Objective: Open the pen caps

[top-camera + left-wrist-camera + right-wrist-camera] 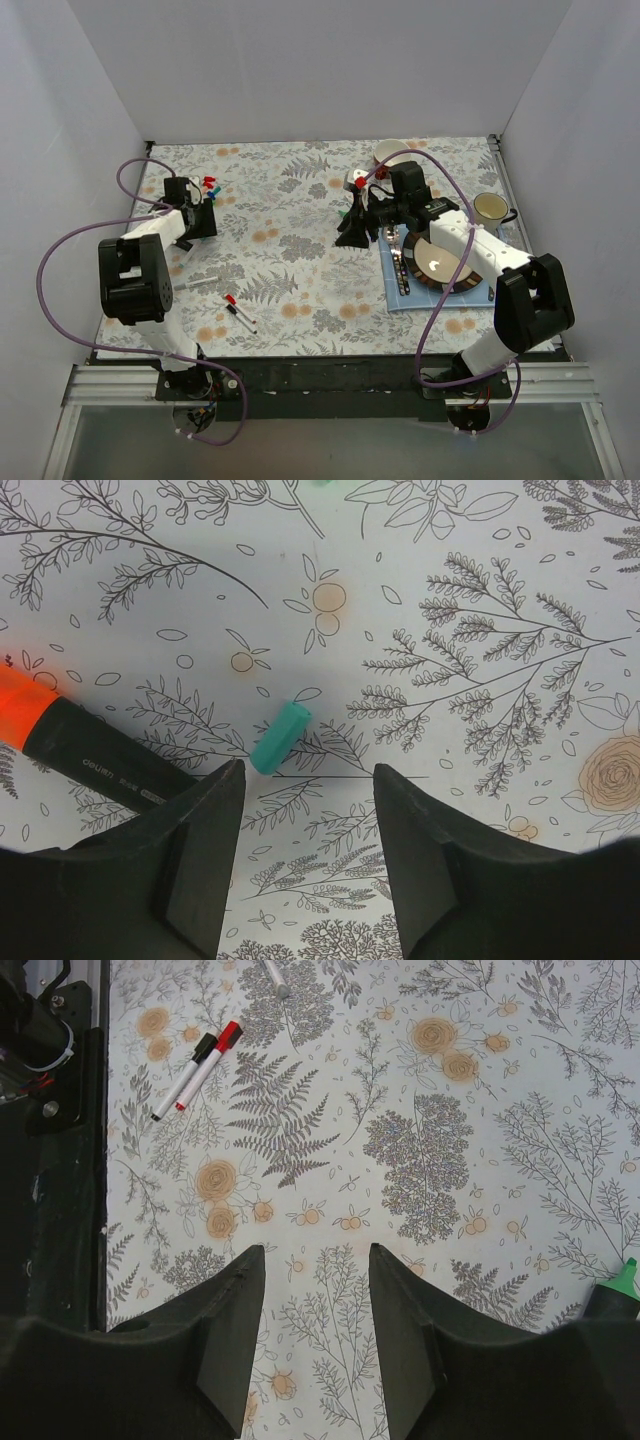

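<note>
Though seemingly untouched, cap (280,737) before pincer (310,770)

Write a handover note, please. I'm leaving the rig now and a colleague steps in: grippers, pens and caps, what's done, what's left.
Left gripper: open and empty at the far left of the table. A white pen with its teal cap on lies on the cloth at its fingers, and an orange-and-black marker lies beside one finger.
Right gripper: open and empty over bare cloth mid-table.
Done: not that teal cap yet; it is still on.
Left: the red-capped pen and black-capped pen near the front edge look capped. I cannot judge the green-tipped marker near the right gripper.
</note>
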Controlling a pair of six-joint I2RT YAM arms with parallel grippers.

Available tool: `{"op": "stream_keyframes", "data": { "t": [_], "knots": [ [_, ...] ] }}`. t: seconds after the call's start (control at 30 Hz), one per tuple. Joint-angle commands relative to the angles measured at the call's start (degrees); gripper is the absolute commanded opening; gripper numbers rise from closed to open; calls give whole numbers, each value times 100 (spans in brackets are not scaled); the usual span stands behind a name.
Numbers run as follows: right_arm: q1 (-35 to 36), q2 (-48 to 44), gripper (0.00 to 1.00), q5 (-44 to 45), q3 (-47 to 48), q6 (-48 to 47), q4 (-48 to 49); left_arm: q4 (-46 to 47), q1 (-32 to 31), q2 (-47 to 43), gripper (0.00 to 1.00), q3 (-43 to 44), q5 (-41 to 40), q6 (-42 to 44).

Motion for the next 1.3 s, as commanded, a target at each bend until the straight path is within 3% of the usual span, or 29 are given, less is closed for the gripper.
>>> {"op": "stream_keyframes", "data": {
  "t": [0.0,0.9,1.03,1.1,1.27],
  "knots": [
    [22,-13,54,-153,-11,41,165,64,-77,-116,53,60,-294,99],
    [22,-40,54,-250,-2,41,156,-50,-112,438,47,411,-409,81],
    [22,-14,54,-241,-2,41,147,-59,-121,421,44,350,-435,38],
    [31,4,54,-258,7,41,130,-59,-112,368,36,306,-479,2],
    [22,13,54,-276,7,41,139,20,-121,280,28,227,-444,-68]
  ]
}}
